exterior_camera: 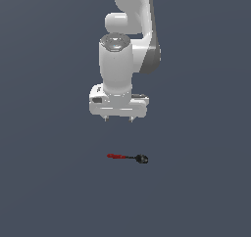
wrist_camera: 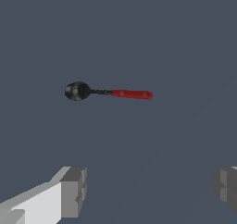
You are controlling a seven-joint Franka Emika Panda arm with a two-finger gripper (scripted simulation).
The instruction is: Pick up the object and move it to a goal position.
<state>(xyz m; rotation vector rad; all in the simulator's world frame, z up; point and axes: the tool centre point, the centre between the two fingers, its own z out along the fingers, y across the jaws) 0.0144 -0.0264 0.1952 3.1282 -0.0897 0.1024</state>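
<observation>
The object [exterior_camera: 127, 157] is a small thin tool lying flat on the grey surface, red at the end toward the exterior view's left, with a black knob toward the exterior view's right. It also shows in the wrist view, the object [wrist_camera: 109, 92] lying crosswise between and beyond the fingers. My gripper [exterior_camera: 118, 118] hangs above it, well clear of the surface, open and holding nothing. In the wrist view the gripper [wrist_camera: 149, 190] has its two grey fingertips [wrist_camera: 73, 190] spread wide apart.
A plain dark grey surface [exterior_camera: 49, 182] fills the scene. The white arm [exterior_camera: 128, 25] rises above the gripper.
</observation>
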